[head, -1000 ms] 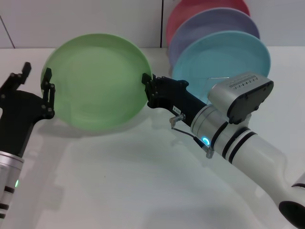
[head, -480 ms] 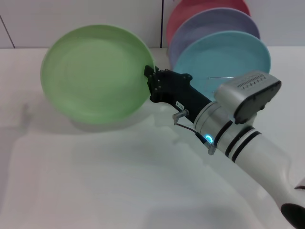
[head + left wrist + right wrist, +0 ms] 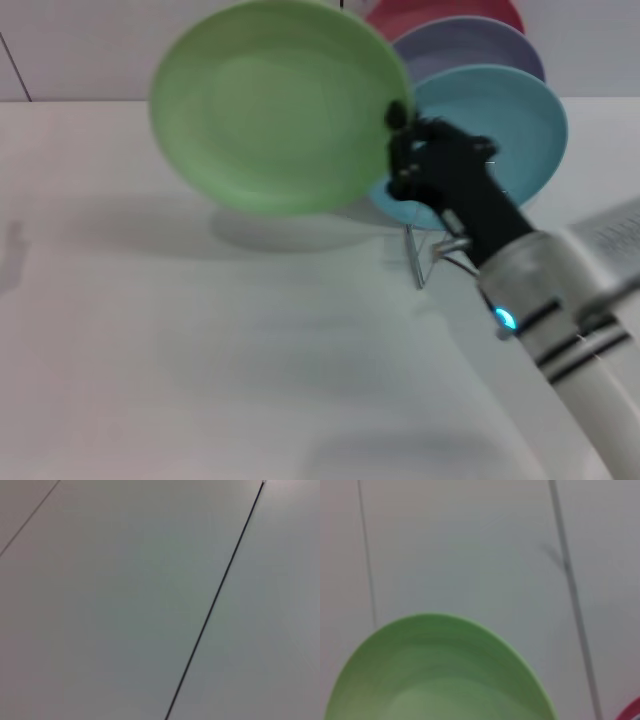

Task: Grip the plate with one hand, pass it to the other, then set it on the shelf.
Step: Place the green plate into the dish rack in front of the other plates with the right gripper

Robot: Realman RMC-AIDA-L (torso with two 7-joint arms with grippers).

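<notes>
handover looks done: right gripper (image 3: 397,150) pinches the plate (image 3: 275,105) at its 3 o'clock rim; next, slot it into the shelf (image 3: 415,262).

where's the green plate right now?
Head view: the plate is held off the table, upper centre, the right claw shut on its right rim, just left of the blue plate on the rack.

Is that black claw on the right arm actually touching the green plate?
Touching. The head view shows the right gripper clamped on the green plate's rim, holding it in the air.
</notes>
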